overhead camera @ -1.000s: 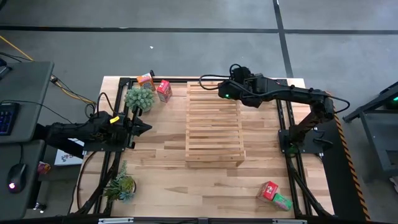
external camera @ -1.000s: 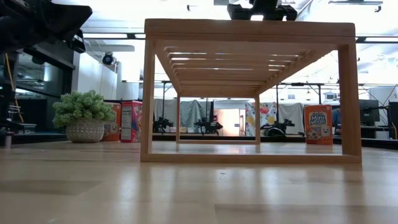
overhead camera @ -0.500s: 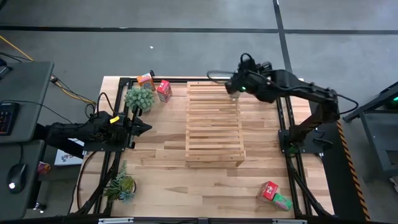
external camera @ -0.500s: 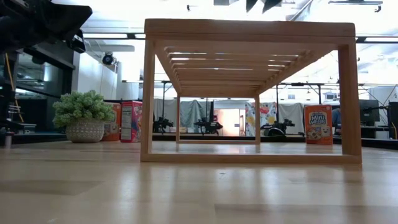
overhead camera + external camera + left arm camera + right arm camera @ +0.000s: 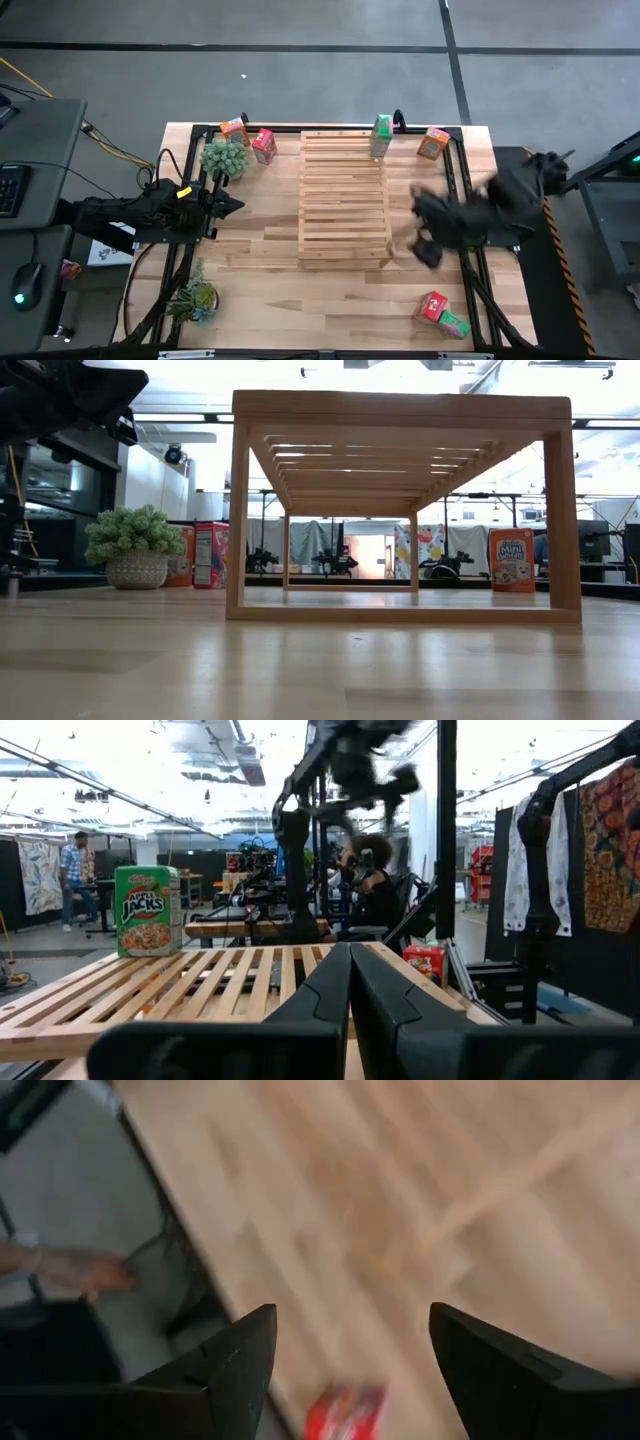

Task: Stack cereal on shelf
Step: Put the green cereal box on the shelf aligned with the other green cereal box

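The slatted wooden shelf [image 5: 343,195] stands mid-table. A green cereal box [image 5: 381,137] stands upright on its far right corner, and also shows in the left wrist view [image 5: 147,910]. An orange box [image 5: 433,143] stands on the table at the far right. An orange box [image 5: 234,128] and a red box [image 5: 264,146] stand at the far left. A red box [image 5: 432,305] and a green box [image 5: 453,324] lie near the front right. My right gripper [image 5: 350,1320] is open and empty, above the table right of the shelf's near end [image 5: 425,245]. My left gripper [image 5: 232,206] is shut and empty, left of the shelf.
A potted green plant [image 5: 224,157] stands by the far-left boxes, and another plant [image 5: 196,298] stands at the near left. In the low view the shelf [image 5: 400,510] fills the middle, with the plant [image 5: 135,548] to its left and boxes behind.
My right arm has swung from the shelf's far right corner toward the table's near edge, to beside the shelf's near right end. The green box that it covered now stands alone on the shelf's far right corner. The orange box at the far right is also uncovered.
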You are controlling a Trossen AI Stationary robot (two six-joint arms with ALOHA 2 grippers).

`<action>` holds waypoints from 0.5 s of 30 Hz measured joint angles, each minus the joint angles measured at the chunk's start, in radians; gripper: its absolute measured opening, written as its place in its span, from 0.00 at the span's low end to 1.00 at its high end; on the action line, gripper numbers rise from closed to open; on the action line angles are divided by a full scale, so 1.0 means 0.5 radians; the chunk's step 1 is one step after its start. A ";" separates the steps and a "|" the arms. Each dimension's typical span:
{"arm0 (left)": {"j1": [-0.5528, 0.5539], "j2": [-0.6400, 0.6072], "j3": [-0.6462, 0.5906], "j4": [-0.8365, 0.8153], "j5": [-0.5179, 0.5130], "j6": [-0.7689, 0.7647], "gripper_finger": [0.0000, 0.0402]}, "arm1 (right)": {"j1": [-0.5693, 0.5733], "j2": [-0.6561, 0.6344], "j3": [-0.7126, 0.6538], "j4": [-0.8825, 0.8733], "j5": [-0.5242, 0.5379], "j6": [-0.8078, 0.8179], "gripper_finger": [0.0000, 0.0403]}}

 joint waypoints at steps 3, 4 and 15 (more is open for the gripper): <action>0.000 0.000 0.000 -0.001 0.000 0.000 0.00 | 0.346 0.024 -0.093 -0.009 -0.010 0.518 0.63; 0.000 0.000 0.000 -0.001 0.000 0.000 0.00 | 0.450 0.036 -0.138 -0.009 -0.014 0.678 0.63; 0.000 0.000 0.000 -0.004 0.000 0.000 0.00 | 1.111 0.107 -0.790 0.468 -0.194 1.951 0.63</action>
